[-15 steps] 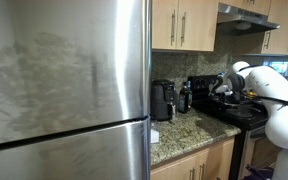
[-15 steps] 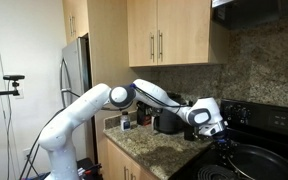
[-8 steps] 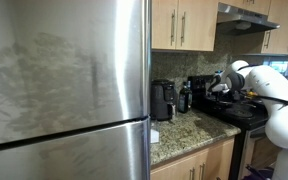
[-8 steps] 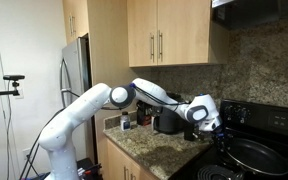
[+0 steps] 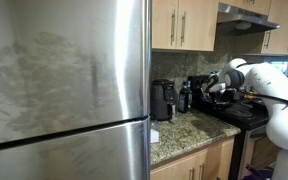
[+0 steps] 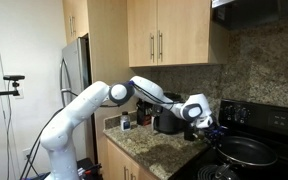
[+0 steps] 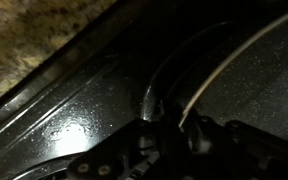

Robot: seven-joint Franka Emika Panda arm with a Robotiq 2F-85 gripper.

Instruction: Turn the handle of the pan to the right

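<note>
The pan [image 6: 249, 151] is a small dark round pan on the black stove top [image 6: 212, 172]. It also shows dimly in an exterior view [image 5: 228, 99]. In the wrist view its curved rim and inside [image 7: 254, 70] fill the right side. Its rim [image 7: 152, 100] runs down between my fingers. My gripper [image 6: 211, 136] is at the pan's rim, and in an exterior view [image 5: 218, 91] it hangs over the stove. In the dark wrist view the gripper [image 7: 166, 138] looks shut on the rim.
A black coffee maker [image 5: 162, 100] stands on the granite counter [image 5: 184, 132], beside the stove, and also shows in an exterior view [image 6: 167, 122]. A steel fridge [image 5: 64, 90] fills the near side. Wooden cabinets [image 6: 164, 35] hang above.
My gripper has moved away from the stove's middle toward the coffee maker, and the pan's rim has swung along with it. The pan body has shifted slightly.
</note>
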